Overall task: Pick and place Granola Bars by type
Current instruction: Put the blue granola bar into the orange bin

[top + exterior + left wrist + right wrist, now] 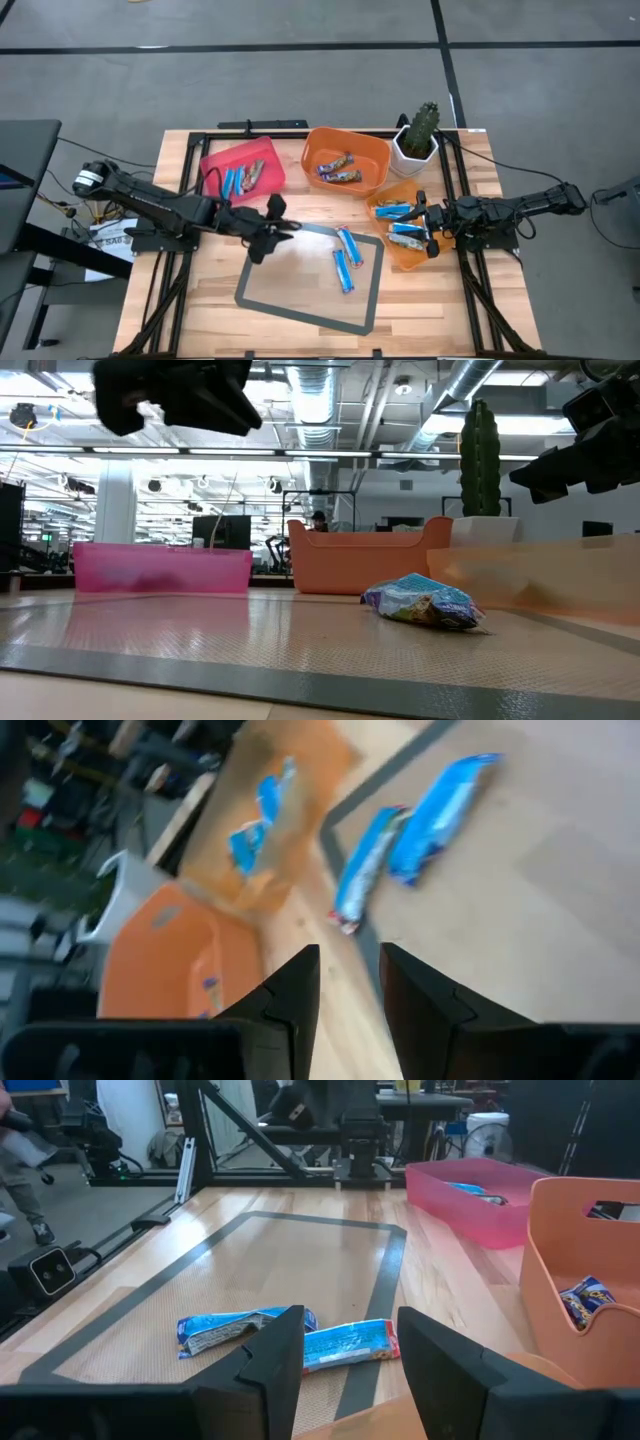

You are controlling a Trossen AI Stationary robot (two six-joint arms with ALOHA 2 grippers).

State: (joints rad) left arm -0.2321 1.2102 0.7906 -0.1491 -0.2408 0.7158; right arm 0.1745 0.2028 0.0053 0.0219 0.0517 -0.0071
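Left gripper [283, 226] hangs over the mat [270, 290], fingers a little apart, holding nothing.
Two blue bars [345, 258] lie nearby.

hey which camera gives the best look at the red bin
The high view: it shows the whole red bin from above, with the bars inside it. The low view shows only its side wall; the right wrist view shows it far off; the left wrist view misses it.

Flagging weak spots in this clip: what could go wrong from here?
The two blue bars on the mat lie close together, so the empty left gripper might nudge or grab both. The red bin already mixes blue and brown bars, so sorting may end wrong. The right gripper hovers over the flat orange bin.
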